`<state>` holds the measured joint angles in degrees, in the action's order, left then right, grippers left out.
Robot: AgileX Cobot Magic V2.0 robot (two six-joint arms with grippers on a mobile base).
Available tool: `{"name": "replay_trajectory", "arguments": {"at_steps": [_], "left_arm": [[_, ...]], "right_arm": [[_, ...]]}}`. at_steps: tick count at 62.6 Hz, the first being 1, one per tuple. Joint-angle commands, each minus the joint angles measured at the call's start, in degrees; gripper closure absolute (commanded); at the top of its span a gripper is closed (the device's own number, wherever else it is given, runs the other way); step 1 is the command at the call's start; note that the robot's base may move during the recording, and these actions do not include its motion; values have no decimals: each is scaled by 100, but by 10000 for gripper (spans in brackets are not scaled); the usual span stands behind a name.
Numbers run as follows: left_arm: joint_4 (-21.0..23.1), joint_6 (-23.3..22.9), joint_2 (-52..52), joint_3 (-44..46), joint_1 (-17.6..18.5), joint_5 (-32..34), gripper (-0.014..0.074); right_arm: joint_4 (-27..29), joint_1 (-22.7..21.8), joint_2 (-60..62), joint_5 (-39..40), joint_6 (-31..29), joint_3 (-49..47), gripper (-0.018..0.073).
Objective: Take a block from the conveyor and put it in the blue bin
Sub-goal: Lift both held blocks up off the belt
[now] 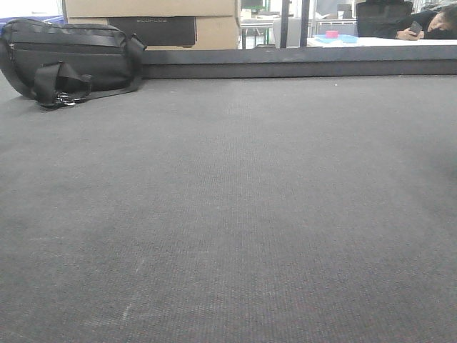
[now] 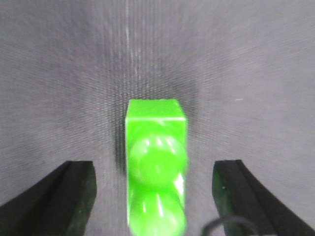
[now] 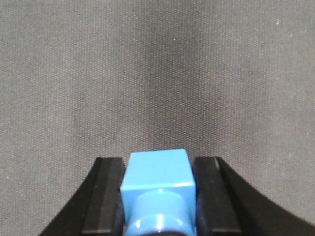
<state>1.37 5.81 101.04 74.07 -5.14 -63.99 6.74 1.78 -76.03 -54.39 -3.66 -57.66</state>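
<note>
Right end effector (image 3: 158, 169) is pinching a blue block (image 3: 157, 174) firmly between its pads, over the conveyor (image 1: 228, 214). Left end effector (image 2: 155, 169) is spread wide, straddling a green block (image 2: 155, 128) that rests on the belt, with neither side touching it. One grab looks made and one is pending. The drop into the blue bin is not yet done, and I can't pick out the bin for sure.

conveyor (image 1: 228, 214) matt woven fabric, fine rough weave, pale scuffs; edge rail (image 1: 300, 63) dark, smooth, matt. green block (image 2: 156, 147) glossy smooth plastic with highlights; blue block (image 3: 157, 177) same glossy plastic. right gripper pads (image 3: 106, 196) matt black, rubbery-looking. bag (image 1: 71, 57) black woven cloth, webbing strap; boxes (image 1: 150, 8) plain matt cardboard
</note>
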Motion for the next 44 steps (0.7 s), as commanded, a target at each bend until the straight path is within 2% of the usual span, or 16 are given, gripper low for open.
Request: {"name": "replay_trajectory", "arguments": {"at_steps": [1, 7, 13, 31, 44], "left_arm": [[-15, -51, 125, -110, 20, 98, 195], [-102, -51, 221, -235, 20, 265, 204], [-199, -51, 221, -298, 20, 365, 269], [-186, -51, 144, -298, 20, 458, 712], [-137, -51, -497, -307, 20, 603, 708]], "right_arm": [[-9, -6, 57, 104, -32, -42, 713], [-9, -6, 57, 171, -32, -42, 713], [-9, -6, 57, 213, -32, -42, 713], [232, -6, 71, 235, -32, -45, 713], [289, 3, 326, 260, -32, -45, 713]]}}
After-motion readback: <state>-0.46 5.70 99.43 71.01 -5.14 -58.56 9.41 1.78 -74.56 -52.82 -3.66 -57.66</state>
